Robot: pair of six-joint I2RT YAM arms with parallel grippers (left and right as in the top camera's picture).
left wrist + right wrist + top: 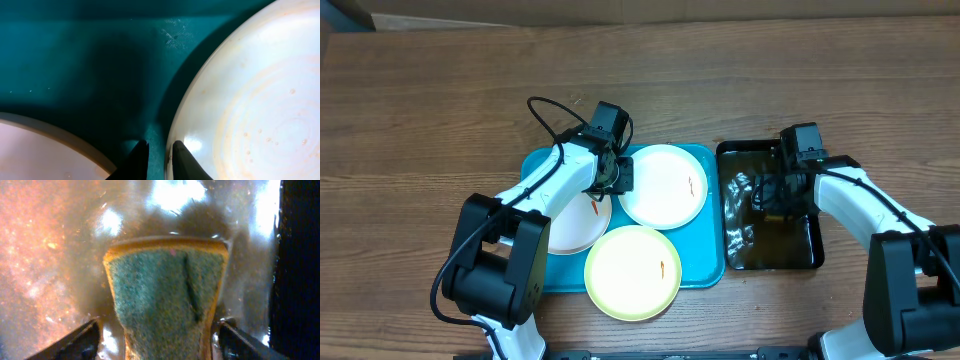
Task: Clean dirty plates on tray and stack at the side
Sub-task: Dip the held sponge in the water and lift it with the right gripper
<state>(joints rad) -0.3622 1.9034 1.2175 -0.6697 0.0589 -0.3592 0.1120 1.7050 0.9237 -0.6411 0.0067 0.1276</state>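
Left end effector [156,152] narrow, around rim of rear white plate [665,186] on blue tray [705,255]. Right end effector [160,340] wide, straddling sponge [165,295] in black tray [790,250] liquid.

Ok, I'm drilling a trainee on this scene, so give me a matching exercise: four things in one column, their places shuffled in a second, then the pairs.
1. yellow plate
2. sponge
3. rear white plate
4. black tray

A. rim between the left gripper's fingers
B. right of the blue tray
C. overhanging the blue tray's front edge
D. flanked by the open right gripper

Pairs: 1-C, 2-D, 3-A, 4-B
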